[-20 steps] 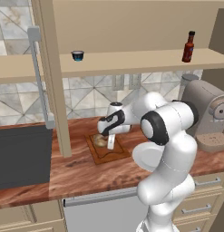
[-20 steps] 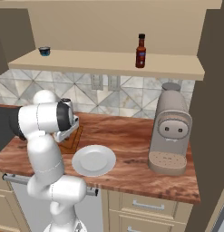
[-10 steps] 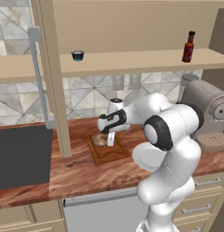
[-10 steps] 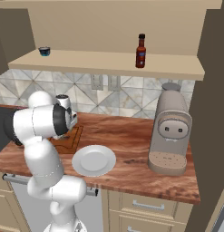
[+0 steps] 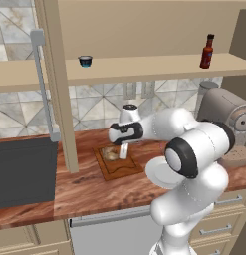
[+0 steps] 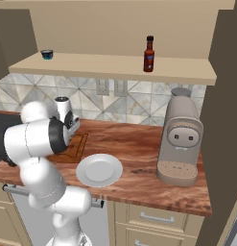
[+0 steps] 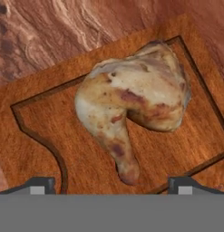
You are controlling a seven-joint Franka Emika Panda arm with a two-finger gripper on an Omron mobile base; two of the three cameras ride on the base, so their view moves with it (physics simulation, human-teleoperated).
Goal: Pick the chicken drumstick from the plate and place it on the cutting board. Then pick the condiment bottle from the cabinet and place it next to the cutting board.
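Reddish, streaky wood-grain surface (image 6: 139, 144) carries a rectangular brown wooden cutting board (image 7: 50, 131) with 1 dark groove near its edge. Tan open-shelf cabinet (image 5: 144, 67) holds a slim dark-red condiment bottle (image 6: 148, 54). Round white plate (image 6: 99, 170) is smooth. Lumpy golden-brown chicken drumstick (image 7: 131, 104) lies on the board. Tool (image 7: 111, 186) hangs above it, wide apart, gripping nothing.

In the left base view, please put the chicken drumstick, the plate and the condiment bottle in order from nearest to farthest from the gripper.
1. The chicken drumstick: on the cutting board, right beside the gripper.
2. The plate: on the counter, right of the board, partly behind the arm.
3. The condiment bottle: high on the cabinet shelf, far right.
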